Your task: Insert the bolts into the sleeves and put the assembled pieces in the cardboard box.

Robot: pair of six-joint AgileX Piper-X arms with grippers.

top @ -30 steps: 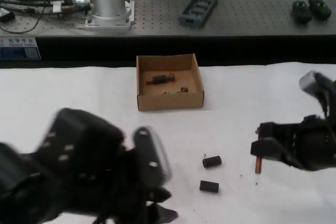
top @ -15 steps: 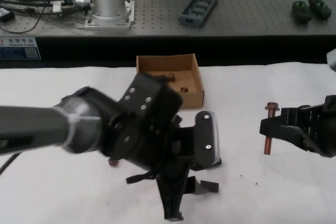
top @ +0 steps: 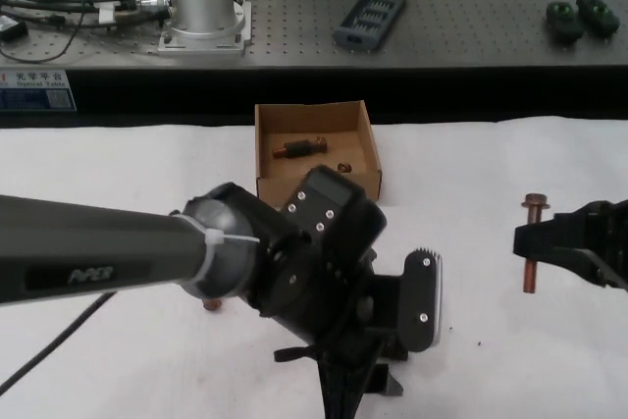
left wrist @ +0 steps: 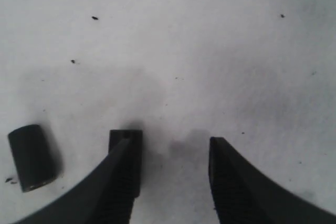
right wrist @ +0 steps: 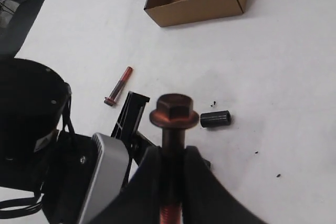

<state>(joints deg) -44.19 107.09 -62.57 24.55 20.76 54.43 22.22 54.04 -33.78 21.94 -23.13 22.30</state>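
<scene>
My left gripper [left wrist: 172,142] is open and points down at the white cloth. One black sleeve [left wrist: 127,139] stands right against one of its fingers [left wrist: 118,182], partly hidden behind it. A second black sleeve [left wrist: 31,156] lies off to the side, outside the fingers. In the high view the left gripper [top: 358,390] hangs low at the front centre. My right gripper [right wrist: 170,153] is shut on a copper bolt [right wrist: 174,114], held upright with its head up, at the right [top: 533,257]. The cardboard box [top: 316,188] holds an assembled piece [top: 299,149].
A loose copper bolt [right wrist: 118,86] lies on the cloth left of the left gripper [top: 211,304]. One sleeve [right wrist: 215,118] lies between the two grippers. Loose bolts [top: 343,166] rest in the box. A raised metal bench with gear runs along the back.
The left arm swung in from the lower left to the front centre, over the sleeves. The right gripper lifted its bolt off the cloth and drew back to the right.
</scene>
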